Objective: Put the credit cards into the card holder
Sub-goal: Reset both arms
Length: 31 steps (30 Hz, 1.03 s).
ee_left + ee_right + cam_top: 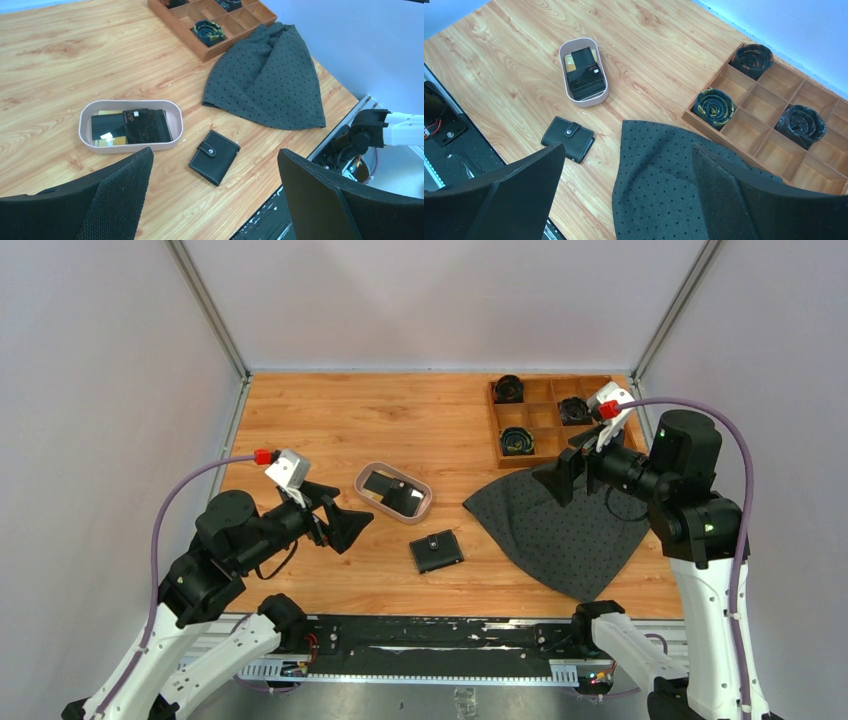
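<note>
1. Oval tray (130, 148) on the wooden surface (60, 60); credit cards (131, 126) stacked inside it, black ones on top, a gold one beneath.
2. Card holder (436, 552): black, closed with its snap tab, flat on the surface just right of the tray on its near side, not touching it.
3. Left fingers (350, 525): spread wide, empty, above the surface just left of the tray.
4. Right fingers (558, 478): spread wide, empty, well right of the tray, over a dotted grey cloth (570, 530).
5. Wooden compartment box (545, 418) with three rolled ties (517, 440): farther right of the tray, beyond the cloth.
</note>
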{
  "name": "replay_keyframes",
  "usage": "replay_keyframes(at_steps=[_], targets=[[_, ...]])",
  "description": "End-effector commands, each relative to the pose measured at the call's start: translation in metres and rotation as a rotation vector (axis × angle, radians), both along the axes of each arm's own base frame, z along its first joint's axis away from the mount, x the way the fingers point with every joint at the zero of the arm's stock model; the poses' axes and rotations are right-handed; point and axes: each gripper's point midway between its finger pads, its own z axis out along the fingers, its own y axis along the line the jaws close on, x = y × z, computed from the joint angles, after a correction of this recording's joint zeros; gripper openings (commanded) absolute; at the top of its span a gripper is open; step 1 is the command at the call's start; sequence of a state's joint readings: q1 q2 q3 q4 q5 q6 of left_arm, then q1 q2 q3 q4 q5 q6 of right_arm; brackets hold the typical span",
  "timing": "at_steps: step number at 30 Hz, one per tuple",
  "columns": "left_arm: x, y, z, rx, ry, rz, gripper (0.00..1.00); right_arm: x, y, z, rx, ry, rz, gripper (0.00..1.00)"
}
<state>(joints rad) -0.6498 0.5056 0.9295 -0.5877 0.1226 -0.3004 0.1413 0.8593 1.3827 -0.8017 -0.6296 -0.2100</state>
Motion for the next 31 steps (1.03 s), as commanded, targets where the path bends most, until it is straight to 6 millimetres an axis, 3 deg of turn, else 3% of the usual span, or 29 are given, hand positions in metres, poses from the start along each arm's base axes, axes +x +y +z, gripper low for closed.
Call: replay_keyframes(at_steps=[1, 31], targets=[[-0.0005, 0.0051, -0.0033, 0.025, 0.000, 0.013, 1.00, -0.0038, -0.0051, 0.0058, 0.015, 0.000, -0.032, 1.00], [0.0032, 0.0046, -0.0086, 0.020, -0.001, 0.026, 1.00, -0.0042, -0.0086, -0.0016, 0.014, -0.005, -0.049, 1.00]])
